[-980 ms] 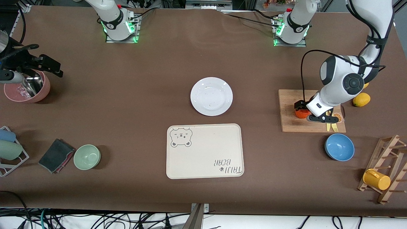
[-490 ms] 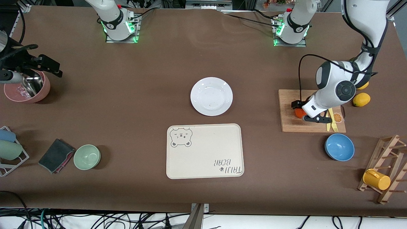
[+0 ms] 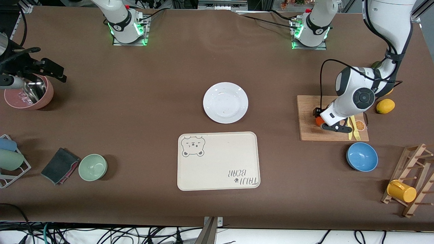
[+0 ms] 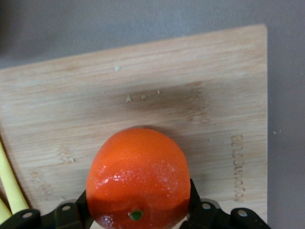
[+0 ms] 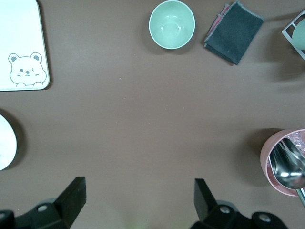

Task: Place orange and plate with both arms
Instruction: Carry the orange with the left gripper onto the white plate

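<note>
Where the tabletop [image 3: 142, 112] lies closest to the front camera, a cream bear-print tray [image 3: 218, 161] sits near its middle, with a green bowl [image 3: 93, 167] and a folded dark cloth [image 3: 60, 165] toward the right arm's end and a blue bowl [image 3: 361, 156] toward the left arm's end. A yellow mug [image 3: 401, 191] hangs on a wooden rack [image 3: 412, 176] at the corner by the blue bowl.

Farther from the camera than the blue bowl lies a wooden cutting board [image 3: 307, 118]. On it the left pincer [image 3: 324, 122] is down at the board, its two fingers closed against the sides of the orange [image 4: 138, 176], which the left wrist view shows resting on the wood with one finger [image 4: 71, 212] pressed to each flank. Yellow cutlery [image 3: 352, 127] lies on the same board beside the arm, and a lemon [image 3: 385, 106] sits on the tabletop just off the board's end.

At the middle, farther than the tray and apart from it, the white plate [image 3: 225, 102] rests bare on the tabletop.

Over the right arm's end the right pincer [image 5: 138, 198] waits in the air, its fingers spread wide and holding nothing, beside a pink bowl [image 3: 34, 100] that holds a metal spoon [image 5: 288, 164]
</note>
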Available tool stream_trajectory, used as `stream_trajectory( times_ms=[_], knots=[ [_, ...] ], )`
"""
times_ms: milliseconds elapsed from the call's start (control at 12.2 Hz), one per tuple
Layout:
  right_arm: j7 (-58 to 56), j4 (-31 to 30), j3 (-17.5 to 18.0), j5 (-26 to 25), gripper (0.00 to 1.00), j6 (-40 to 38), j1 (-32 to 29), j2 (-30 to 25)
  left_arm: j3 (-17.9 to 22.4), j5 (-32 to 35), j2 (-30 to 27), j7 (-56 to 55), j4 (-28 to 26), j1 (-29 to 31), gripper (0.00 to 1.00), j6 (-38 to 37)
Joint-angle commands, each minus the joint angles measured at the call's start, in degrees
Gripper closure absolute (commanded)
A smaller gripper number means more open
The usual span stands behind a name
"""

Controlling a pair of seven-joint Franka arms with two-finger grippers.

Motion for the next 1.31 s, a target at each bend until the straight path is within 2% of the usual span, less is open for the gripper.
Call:
stream_trajectory(
  times_ms=[0, 82, 327, 572, 654, 980, 1225],
  knots=[
    [-0.6, 0.1, 0.1, 0.6, 0.0, 0.1, -0.4, -0.3, -1.7, 1.1, -3.5, -3.7, 1.5, -0.5, 0.88, -0.9],
    [-0.6, 0.1, 0.1, 0.6, 0.0, 0.1, -0.4, -0.3, -4.9, 1.1, -3.9, -9.4, 2.6, -0.5, 0.88, -2.0],
    [-0.6, 0.1, 0.1, 0.6, 0.0, 0.1, -0.4, -0.3, -17.6, 1.0, -2.3, -34.7, 6.9, -0.9, 0.88, -4.0],
    [-0.6, 0.2, 0.1, 0.6, 0.0, 0.1, -0.4, -0.3, -29.1, 1.0, 3.7, -51.4, 13.3, -1.7, 0.88, -4.2],
    [-0.6, 0.2, 0.1, 0.6, 0.0, 0.1, -0.4, -0.3, -30.1, 1.0, 5.8, -54.7, 14.9, -4.2, 0.88, -4.2],
    [-0.6, 0.2, 0.1, 0.6, 0.0, 0.1, -0.4, -0.3, -30.0, 1.1, 16.1, -66.1, 25.8, -16.7, 0.86, -4.0],
    [-0.6, 0.2, 0.1, 0.6, 0.0, 0.1, -0.4, -0.3, -29.2, 2.0, 19.9, -68.3, 26.9, -21.2, 0.86, -3.8]
  ],
)
